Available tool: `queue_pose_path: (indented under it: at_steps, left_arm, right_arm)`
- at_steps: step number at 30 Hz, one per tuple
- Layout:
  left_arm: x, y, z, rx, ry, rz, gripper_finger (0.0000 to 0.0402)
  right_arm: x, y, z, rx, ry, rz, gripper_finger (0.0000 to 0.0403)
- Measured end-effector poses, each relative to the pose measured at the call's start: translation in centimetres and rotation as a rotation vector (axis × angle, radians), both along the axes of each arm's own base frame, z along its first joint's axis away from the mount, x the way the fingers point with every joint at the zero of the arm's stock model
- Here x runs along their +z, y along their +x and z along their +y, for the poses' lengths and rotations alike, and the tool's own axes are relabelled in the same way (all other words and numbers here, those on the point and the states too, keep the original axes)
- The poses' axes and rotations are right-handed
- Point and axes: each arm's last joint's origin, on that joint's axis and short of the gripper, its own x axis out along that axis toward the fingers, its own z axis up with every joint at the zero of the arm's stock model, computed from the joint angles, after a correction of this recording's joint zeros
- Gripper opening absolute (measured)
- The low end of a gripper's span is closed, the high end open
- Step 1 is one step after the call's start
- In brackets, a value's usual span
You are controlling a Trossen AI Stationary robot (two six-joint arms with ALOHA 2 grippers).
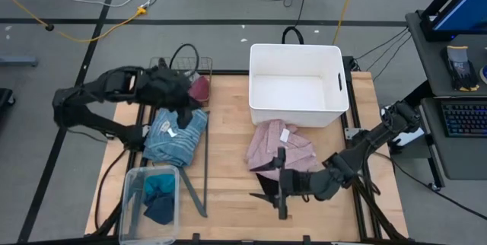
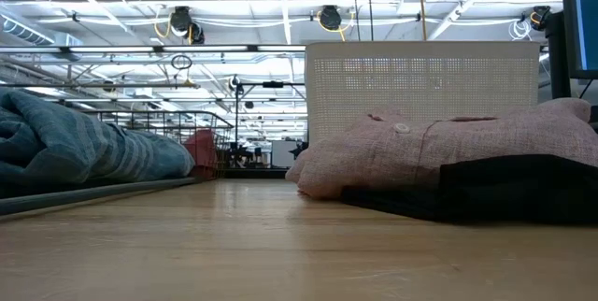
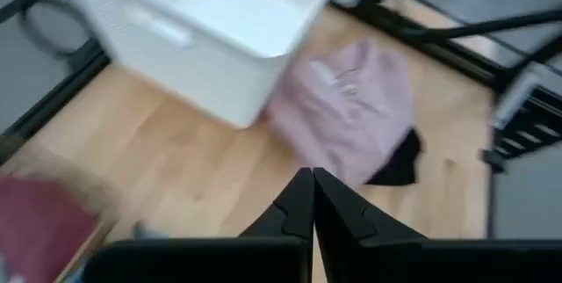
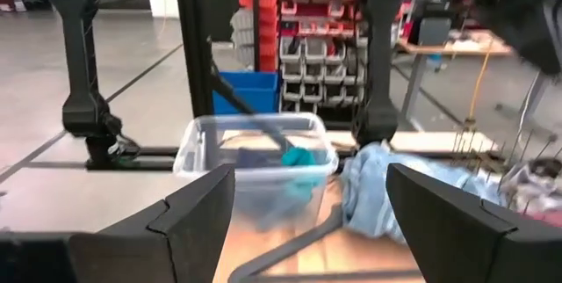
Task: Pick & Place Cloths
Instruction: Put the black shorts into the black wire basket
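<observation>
Right pincer (image 1: 280,192) — fingers spread wide, grasping nothing, high over the bench (image 1: 228,154) near the black piece (image 1: 266,179) and pink shirt (image 1: 280,144). Left pincer (image 3: 312,204) — clenched empty, near the maroon piece (image 1: 199,87), above the striped top (image 1: 176,135). Teal piece (image 1: 158,188) lies in the clear bin (image 1: 150,204).

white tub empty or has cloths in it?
Empty. From above, the white tub shows only bare white floor inside. The pink shirt lies on the table just outside its front wall.
</observation>
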Motion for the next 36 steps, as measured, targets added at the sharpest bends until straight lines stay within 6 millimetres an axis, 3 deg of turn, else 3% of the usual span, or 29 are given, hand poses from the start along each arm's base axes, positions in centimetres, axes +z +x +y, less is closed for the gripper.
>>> queue_pose_path:
  at_steps: [8,13,18,27,36]
  left_arm:
    - [1.6,1.0,-4.0,-0.246,0.078,-0.196,0.0004]
    - [2.0,0.9,-5.6,-0.318,0.065,-0.245,0.0005]
    - [2.1,0.7,-6.7,-0.322,0.069,-0.263,0.0002]
    - [2.6,0.0,-9.3,-0.350,0.190,-0.325,0.0002]
    - [-1.0,0.7,-11.2,-0.381,0.148,-0.417,0.0005]
  right_arm:
    - [-0.1,-1.3,0.4,0.015,0.063,0.073,0.0293]
    - [0.0,-3.3,0.3,0.034,0.078,0.161,0.0293]
    - [-1.0,-4.3,1.1,0.135,0.108,0.289,0.0293]
    - [-3.8,-4.5,2.2,0.218,0.067,0.496,0.0293]
    - [-7.4,-2.6,2.4,0.301,-0.021,0.678,0.0293]
